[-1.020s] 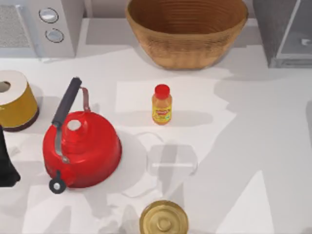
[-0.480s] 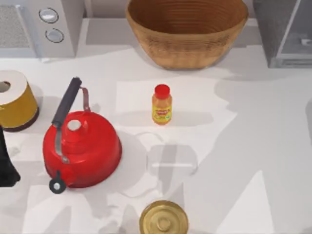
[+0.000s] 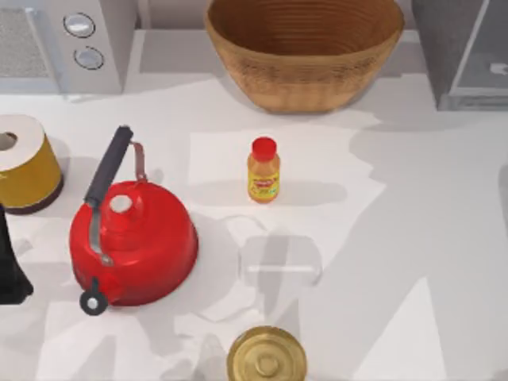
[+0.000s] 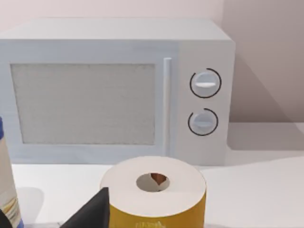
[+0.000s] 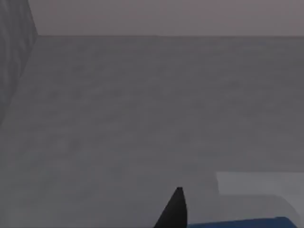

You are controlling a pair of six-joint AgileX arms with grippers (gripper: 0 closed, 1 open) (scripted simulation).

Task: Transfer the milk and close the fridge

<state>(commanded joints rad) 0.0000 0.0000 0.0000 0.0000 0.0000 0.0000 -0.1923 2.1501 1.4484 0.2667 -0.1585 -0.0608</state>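
Fridge (image 3: pixel 464 55), cut off at 1 o'clock of the table. Right wrist view: one dark fingertip (image 5: pixel 173 209) beside the milk's (image 5: pixel 247 223) blue top edge, inside grey walls; grip state cannot be told. Left arm (image 3: pixel 12 266) parked at 9 o'clock.

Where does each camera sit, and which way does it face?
Top view: above the table, looking down at the kettle, orange bottle and basket; the left arm is at its left edge.
Left wrist view: low over the table, facing the microwave and paper roll; a black part of the left hand.
Right wrist view: facing a grey surface, with a blue strip; a black part of the right hand.
Shared: the top and left wrist views both show the microwave and paper roll.
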